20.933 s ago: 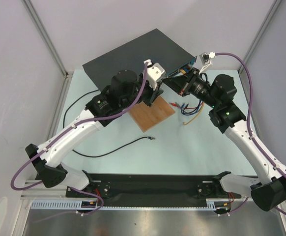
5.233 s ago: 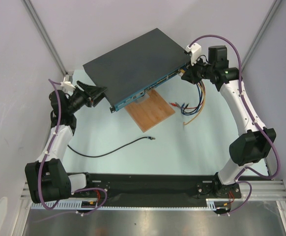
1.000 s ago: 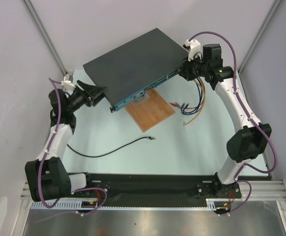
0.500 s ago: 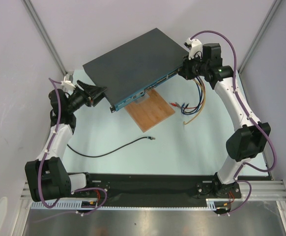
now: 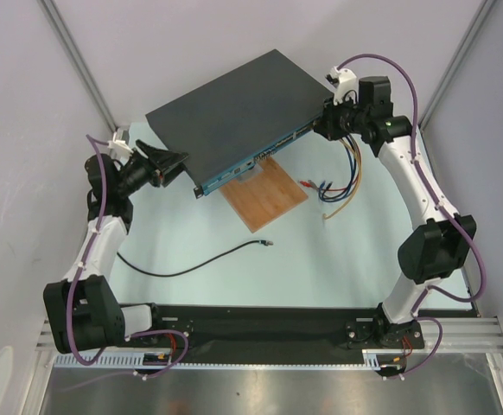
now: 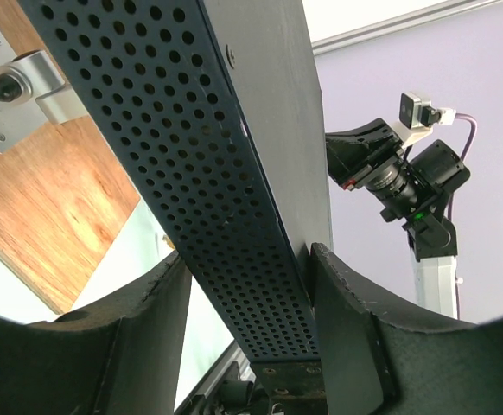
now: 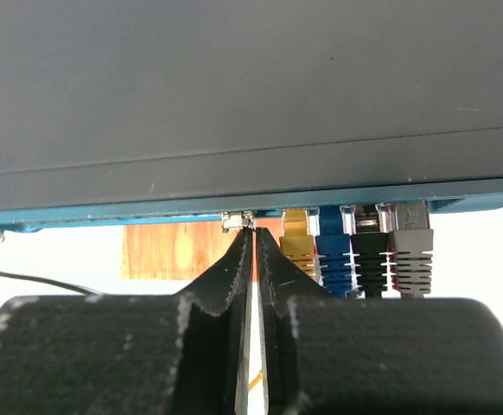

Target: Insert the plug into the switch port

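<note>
Where lilac walls [image 5: 14,130] rise, mint tabletop [image 5: 321,259] spreads.

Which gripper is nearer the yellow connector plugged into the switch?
Right. The right gripper is at the port row, just beside the yellow connector; the left gripper clamps the opposite end of the switch.

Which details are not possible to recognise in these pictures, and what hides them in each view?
- Free sockets on the blue face: edge-on in the right wrist view, too small in the top view.
- What the right claw pinches: its fingers hide all but a silver bit, right wrist view.
- Plug latch side: too small, top view.
- Switch box front: left wrist view shows only its perforated side inside the left claw.
</note>
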Tool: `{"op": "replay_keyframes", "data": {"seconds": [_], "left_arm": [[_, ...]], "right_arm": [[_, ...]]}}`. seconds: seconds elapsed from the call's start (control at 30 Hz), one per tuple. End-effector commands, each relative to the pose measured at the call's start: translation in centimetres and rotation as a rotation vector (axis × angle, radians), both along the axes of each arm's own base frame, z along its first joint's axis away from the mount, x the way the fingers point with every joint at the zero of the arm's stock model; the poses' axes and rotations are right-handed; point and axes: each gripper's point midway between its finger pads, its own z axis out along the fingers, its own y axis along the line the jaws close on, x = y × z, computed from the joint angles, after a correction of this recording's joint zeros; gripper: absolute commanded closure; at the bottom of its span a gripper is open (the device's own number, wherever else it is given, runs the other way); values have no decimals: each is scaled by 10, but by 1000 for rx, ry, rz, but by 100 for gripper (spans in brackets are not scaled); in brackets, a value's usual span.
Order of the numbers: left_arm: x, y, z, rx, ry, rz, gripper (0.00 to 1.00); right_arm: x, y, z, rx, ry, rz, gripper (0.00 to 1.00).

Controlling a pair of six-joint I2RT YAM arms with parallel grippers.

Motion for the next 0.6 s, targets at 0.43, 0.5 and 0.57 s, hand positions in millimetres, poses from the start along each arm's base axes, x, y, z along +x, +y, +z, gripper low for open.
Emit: {"op": "replay_keyframes", "data": {"seconds": [0.43,0.5,0.57], "left_arm": [[20,15,5,91,-116,29,47],[20,21,12,94,-142,32,38],[19,36,19,104,-170,53,32]], "right_arm": [[-53,14,31,119,-75,256,59],[-63,15,36,121,-82,276,49],[-70,13,37,120,-74,283,32]]}}
